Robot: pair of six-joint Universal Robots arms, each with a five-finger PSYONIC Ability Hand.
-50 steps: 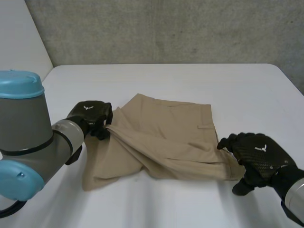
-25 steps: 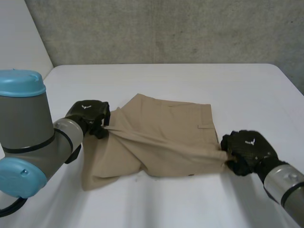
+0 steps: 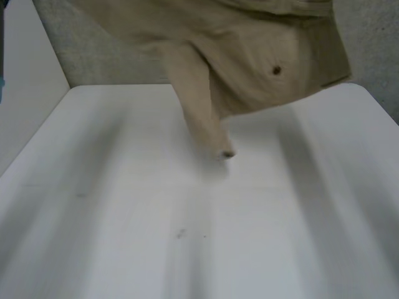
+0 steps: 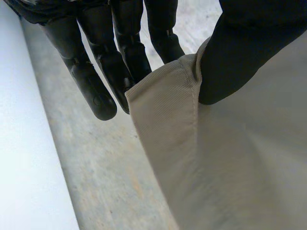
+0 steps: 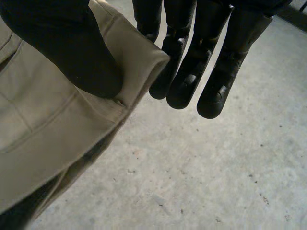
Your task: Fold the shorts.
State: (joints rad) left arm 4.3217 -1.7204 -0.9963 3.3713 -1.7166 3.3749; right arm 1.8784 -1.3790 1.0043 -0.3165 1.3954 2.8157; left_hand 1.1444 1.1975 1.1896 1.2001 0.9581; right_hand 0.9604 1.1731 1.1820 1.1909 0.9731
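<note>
The tan shorts [image 3: 249, 56] hang in the air above the far part of the white table [image 3: 187, 218], with one fold [image 3: 202, 118] drooping down toward it. In the left wrist view my left hand [image 4: 96, 76] pinches a hemmed corner of the shorts [image 4: 216, 163] between thumb and fingers. In the right wrist view my right hand [image 5: 192, 72] pinches another hemmed corner of the shorts [image 5: 43, 139], the thumb pressed onto the cloth against the fingers. A dark button [image 3: 276, 70] shows on the hanging cloth.
A grey concrete wall [image 3: 93, 59] stands behind the table and a white wall [image 3: 25, 99] at its left. The table's far edge runs behind the hanging cloth.
My right hand closed on the shorts' right edge. Both hands then lifted the shorts off the table, and they now hang high above it.
</note>
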